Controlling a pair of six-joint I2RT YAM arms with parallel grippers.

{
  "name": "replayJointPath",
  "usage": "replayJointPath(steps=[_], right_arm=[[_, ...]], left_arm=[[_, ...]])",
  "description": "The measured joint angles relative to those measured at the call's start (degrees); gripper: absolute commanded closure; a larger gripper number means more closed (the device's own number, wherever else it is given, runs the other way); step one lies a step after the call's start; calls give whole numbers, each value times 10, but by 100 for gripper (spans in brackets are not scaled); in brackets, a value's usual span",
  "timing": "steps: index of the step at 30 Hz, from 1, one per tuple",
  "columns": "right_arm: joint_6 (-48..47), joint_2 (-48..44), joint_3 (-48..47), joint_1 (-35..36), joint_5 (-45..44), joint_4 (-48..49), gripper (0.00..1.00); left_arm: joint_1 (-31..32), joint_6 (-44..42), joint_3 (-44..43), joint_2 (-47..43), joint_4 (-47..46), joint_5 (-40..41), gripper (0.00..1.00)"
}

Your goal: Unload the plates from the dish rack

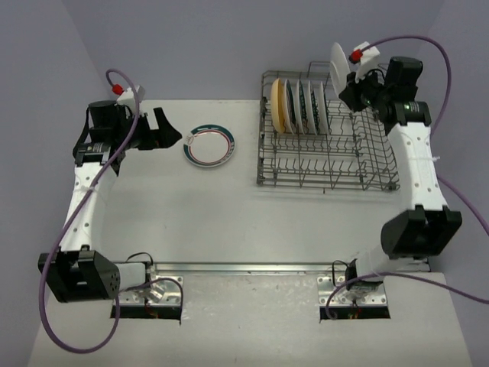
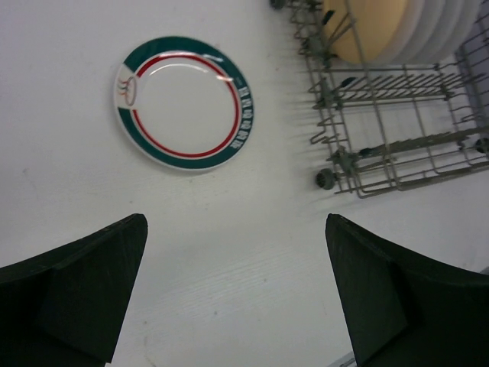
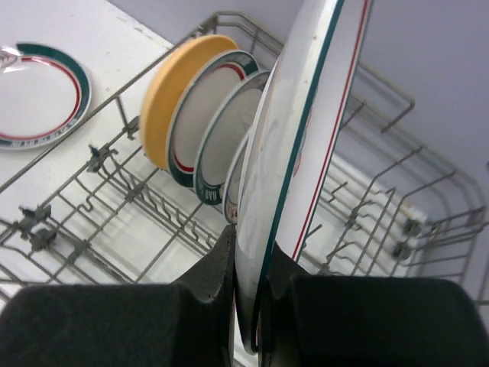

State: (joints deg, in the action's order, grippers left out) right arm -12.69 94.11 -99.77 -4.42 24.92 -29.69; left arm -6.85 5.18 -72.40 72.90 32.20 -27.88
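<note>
My right gripper (image 1: pixel 353 86) is shut on the rim of a white plate with a teal and red band (image 1: pixel 339 64), held upright above the back right of the grey wire dish rack (image 1: pixel 328 173); the wrist view shows the plate (image 3: pixel 306 130) clamped between my fingers. Several plates stand in the rack's back left: a tan-yellow plate (image 1: pixel 280 105) and white teal-rimmed plates (image 1: pixel 309 107). One teal-rimmed plate with a red ring and white characters (image 1: pixel 209 144) lies flat on the table, also in the left wrist view (image 2: pixel 183 103). My left gripper (image 1: pixel 163 131) is open and empty, left of that plate.
The rack's front rows of tines (image 1: pixel 321 164) hold nothing. The table's right edge runs just beside the rack. Purple cables loop off both arms. Walls close the table at the back and sides.
</note>
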Motion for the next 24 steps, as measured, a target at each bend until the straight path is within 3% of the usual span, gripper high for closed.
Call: replayJointPath(steps=[2, 7, 12, 18, 24], right_arm=[[-60, -73, 68, 29, -5, 24, 100], [-219, -240, 250, 182, -18, 89, 100], [-394, -365, 466, 343, -111, 208, 100], [-588, -403, 616, 460, -179, 298, 100], [-750, -413, 712, 532, -201, 380, 100]], left_arm=[[0, 14, 3, -36, -10, -39, 2], [0, 36, -11, -87, -19, -148, 3], [0, 45, -18, -85, 8, -242, 5], [0, 45, 0, -83, 35, -304, 8], [12, 30, 17, -74, 69, -306, 17]])
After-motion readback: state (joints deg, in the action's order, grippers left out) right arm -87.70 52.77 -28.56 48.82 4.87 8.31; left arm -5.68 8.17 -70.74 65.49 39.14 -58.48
